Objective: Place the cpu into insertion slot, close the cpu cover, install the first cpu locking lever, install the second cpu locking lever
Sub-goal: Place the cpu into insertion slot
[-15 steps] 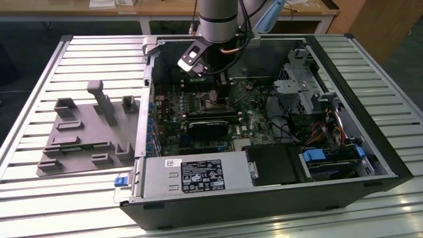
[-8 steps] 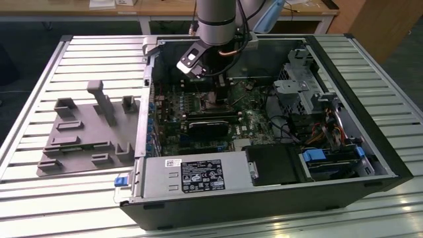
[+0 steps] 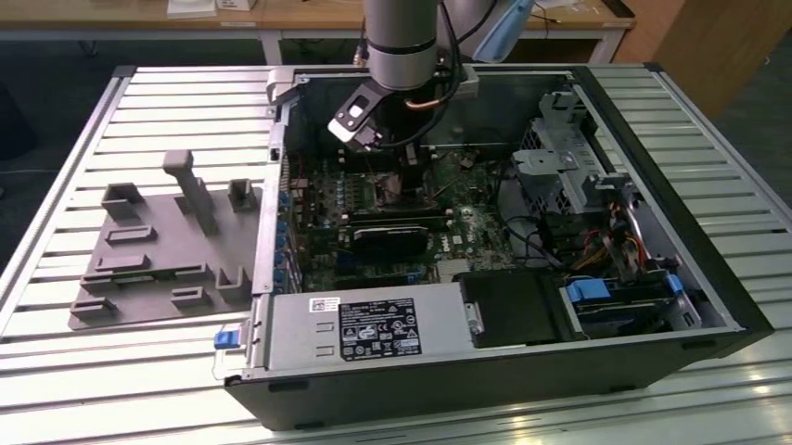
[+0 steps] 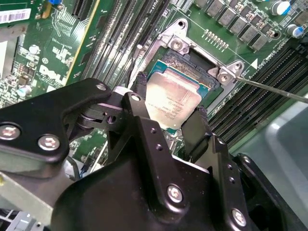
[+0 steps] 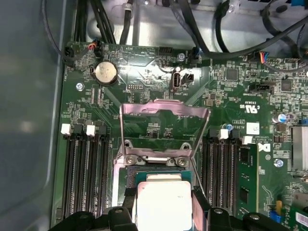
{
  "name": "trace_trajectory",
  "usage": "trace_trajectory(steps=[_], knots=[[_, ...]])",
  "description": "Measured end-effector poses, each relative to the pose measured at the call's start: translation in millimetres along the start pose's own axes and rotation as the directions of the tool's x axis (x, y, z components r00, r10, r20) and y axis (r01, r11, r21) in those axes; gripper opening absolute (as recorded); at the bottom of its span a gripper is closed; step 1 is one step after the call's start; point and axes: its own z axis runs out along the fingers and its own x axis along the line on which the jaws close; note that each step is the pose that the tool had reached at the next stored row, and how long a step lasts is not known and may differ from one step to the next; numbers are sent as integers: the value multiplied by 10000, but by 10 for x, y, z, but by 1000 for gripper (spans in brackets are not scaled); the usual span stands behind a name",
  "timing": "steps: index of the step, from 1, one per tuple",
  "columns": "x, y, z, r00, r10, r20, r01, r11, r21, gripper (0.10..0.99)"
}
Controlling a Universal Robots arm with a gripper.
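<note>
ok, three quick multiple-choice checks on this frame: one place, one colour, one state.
1. The cpu is: A) held in the gripper at the insertion slot; B) on the grey tray; C) on the power supply.
2. The circuit board is: A) blue; B) green; C) red.
3. The cpu cover is: A) shut flat; B) taken off; C) raised open.
A: the gripper flanks it over the slot. B: green all round the slot. C: it stands tilted up behind the cpu.

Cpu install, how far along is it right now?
Nothing finished yet. The gripper holds the cpu at the insertion slot; whether it is seated is unclear. The cpu cover stands open, so closing it is left, and a locking lever sticks out unlatched.
</note>
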Motion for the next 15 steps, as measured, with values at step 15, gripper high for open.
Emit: trace_trajectory(steps=[15], knots=[[14,-25,87,10000,32,4,-32,10000,3,541]])
